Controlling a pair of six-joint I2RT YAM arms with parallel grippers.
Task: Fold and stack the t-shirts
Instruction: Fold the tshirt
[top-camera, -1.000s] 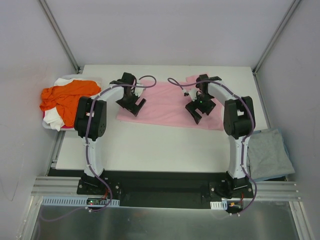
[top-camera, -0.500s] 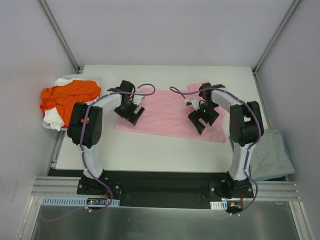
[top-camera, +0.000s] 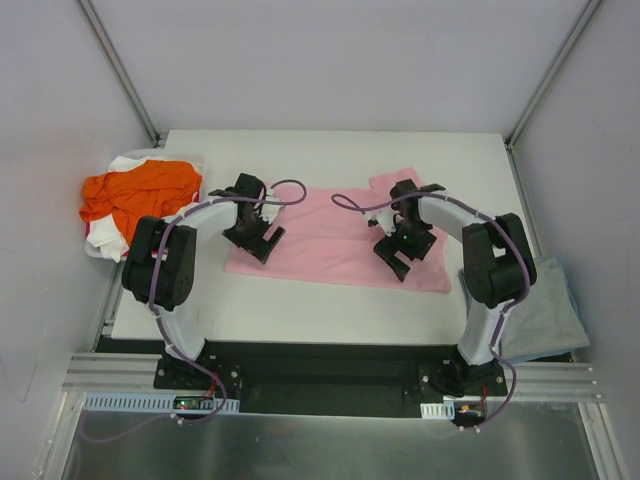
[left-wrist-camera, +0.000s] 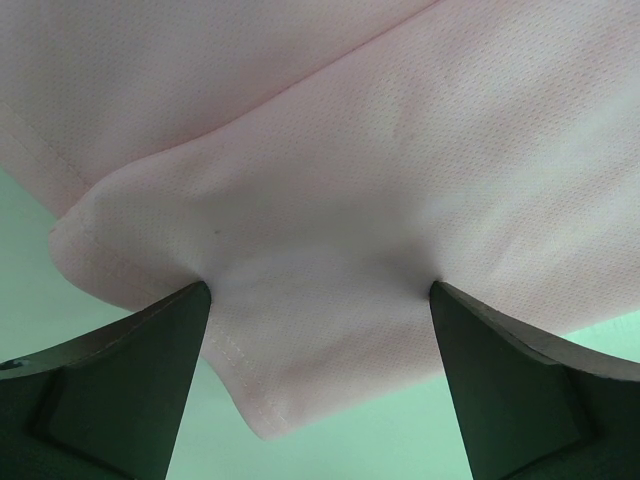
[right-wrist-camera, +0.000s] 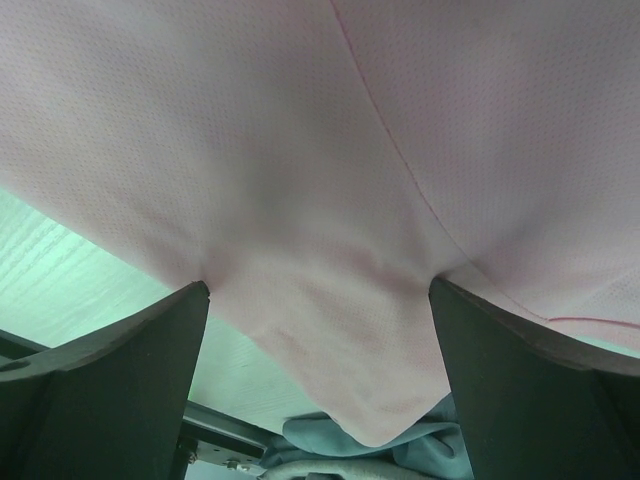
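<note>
Left gripper (top-camera: 255, 237) and right gripper (top-camera: 403, 250), top view: both are down on the pink shirt (top-camera: 330, 240) with jaws spread wide and nothing pinched. The shirt lies flat mid-bench (top-camera: 300, 310). Its long axis runs left–right, with the right end slightly nearer than the left. A flap sticks out at the far right, probably a sleeve; I cannot tell which end is the neck. The orange shirt (top-camera: 135, 190) and white shirt (top-camera: 108, 238) are heaped at the left edge. The grey-blue shirt (top-camera: 545, 310) lies off the bench's near right.

Left wrist view: fingers (left-wrist-camera: 120, 380) stand far apart. Cloth spans the gap and puckers at each tip. A hemmed corner lies on the bench, pointing to the picture's bottom, and a second layer's edge runs above it.

Right wrist view: same picture, with fingers (right-wrist-camera: 110, 380) wide, cloth puckered at both tips and a seam running diagonally. Grey-blue cloth shows at the bottom edge.

Judgement: the shirt is light, limp and has no stiffness, so it will sag, crease and slide on the bench. It is best taken at the hem corners, one per gripper, pinching all layers and lifting evenly.
</note>
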